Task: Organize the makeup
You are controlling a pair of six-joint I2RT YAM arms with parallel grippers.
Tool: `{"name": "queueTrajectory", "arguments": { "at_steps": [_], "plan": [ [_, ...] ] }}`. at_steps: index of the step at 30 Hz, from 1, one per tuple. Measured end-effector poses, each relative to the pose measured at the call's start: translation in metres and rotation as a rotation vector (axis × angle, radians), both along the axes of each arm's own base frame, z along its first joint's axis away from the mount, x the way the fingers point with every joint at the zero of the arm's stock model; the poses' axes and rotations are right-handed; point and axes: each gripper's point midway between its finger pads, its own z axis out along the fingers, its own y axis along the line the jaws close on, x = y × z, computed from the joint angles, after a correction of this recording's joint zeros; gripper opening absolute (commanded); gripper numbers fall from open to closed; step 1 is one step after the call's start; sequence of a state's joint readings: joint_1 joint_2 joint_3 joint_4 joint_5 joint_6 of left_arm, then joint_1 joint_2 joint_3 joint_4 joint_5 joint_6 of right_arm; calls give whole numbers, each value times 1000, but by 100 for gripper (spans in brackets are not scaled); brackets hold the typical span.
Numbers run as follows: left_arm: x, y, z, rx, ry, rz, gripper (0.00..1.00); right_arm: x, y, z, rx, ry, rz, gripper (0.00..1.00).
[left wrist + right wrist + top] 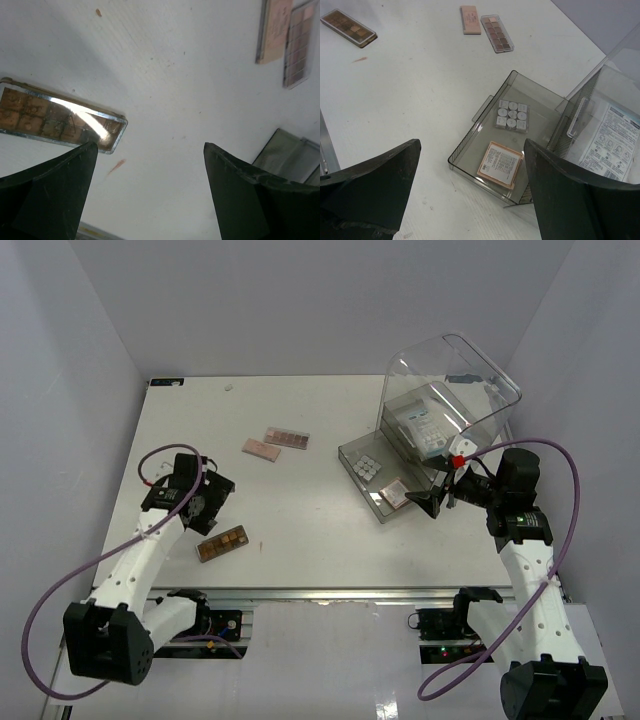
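Two arms mount at the near edge of the table [300,515]. One clear domed box [455,390] stands at the far right, and one smoky tray [357,483] projects from its base. One white-blue packet [425,427] lies inside the box, behind the tray.

Tray contents:
- one silvery grid palette [368,467]
- one pinkish square compact [394,493]

On the table left of the tray:
- one brown palette [222,543]
- one pink palette [287,436]
- one pink flat case [261,450]

Left gripper [150,150] hangs well left of the tray beside the brown palette, jaws wide apart and empty. Right gripper [472,145] hovers just right of the tray, tilted toward it, jaws wide apart and empty.

Only the right wrist view resolves the grid palette's nine cells and the packet's print. Only the top view shows the whole box.
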State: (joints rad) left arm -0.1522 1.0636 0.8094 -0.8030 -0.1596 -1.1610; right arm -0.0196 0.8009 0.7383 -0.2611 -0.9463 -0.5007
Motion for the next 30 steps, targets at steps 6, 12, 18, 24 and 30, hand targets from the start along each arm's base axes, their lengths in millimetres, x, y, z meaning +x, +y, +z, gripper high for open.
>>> {"name": "queueTrajectory", "arguments": {
  "at_steps": [6, 12, 18, 24, 30],
  "plan": [
    [-27, 18, -50, -70, 143, 184, 98, 0, 0, 0, 0, 0, 0, 90],
    [-40, 13, -81, -151, 278, 282, 98, 0, 0, 0, 0, 0, 0, 90],
    [-36, 13, -80, -174, 265, 329, 98, 0, 0, 0, 0, -1, 0, 90],
    [-38, 12, -82, -200, 277, 344, 98, 0, 0, 0, 0, -1, 0, 90],
    [-42, 11, -68, -213, 229, 331, 98, 0, 0, 1, 0, -2, 0, 90]
  ]
}}
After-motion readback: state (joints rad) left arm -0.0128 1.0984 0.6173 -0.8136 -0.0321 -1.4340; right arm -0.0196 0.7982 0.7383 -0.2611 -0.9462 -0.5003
